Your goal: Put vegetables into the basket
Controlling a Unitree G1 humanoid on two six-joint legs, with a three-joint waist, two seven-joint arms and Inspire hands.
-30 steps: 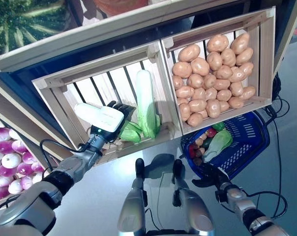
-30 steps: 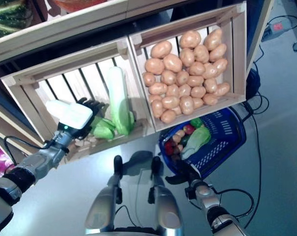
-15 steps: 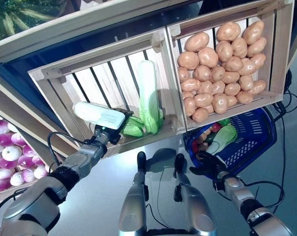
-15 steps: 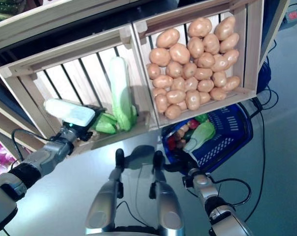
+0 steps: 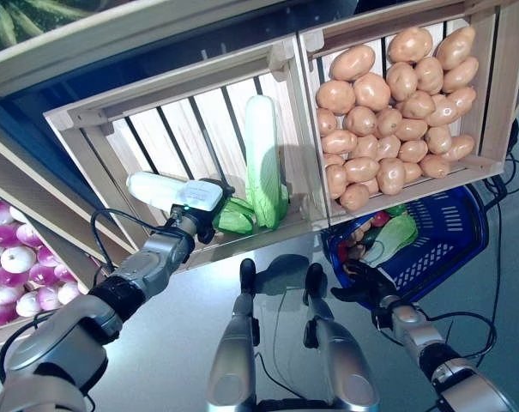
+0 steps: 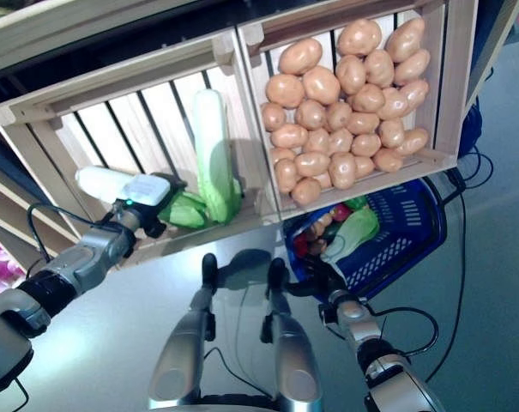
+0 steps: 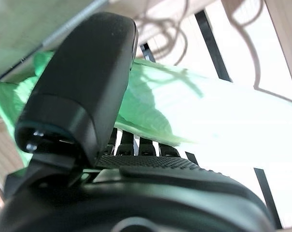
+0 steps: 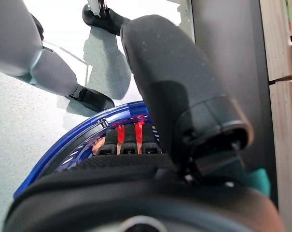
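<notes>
My left hand (image 5: 197,206) is inside the left wooden crate (image 5: 96,129), its fingers against a long pale cabbage lying across the crate. In the left wrist view the leaf and pale stalk (image 7: 184,111) lie between my thumb (image 7: 83,96) and straight fingers (image 7: 136,147); the hand is open. A long pale-green cabbage (image 5: 263,159) leans beside it. The blue basket (image 5: 452,236) stands on the floor at lower right and holds a green-white leafy vegetable (image 5: 395,236), a red one and small brown ones. My right hand (image 5: 362,283) is open by the basket's near rim (image 8: 63,145).
A second crate (image 5: 491,103) full of potatoes sits right of the left crate, overhanging the basket. A lower shelf of purple-white round vegetables (image 5: 19,275) is at far left. Grey floor (image 5: 173,360) lies in front of the stand.
The camera has shifted. My left hand has reached further into the crate, toward the cabbage lying across it. My right hand stays by the basket's rim.
</notes>
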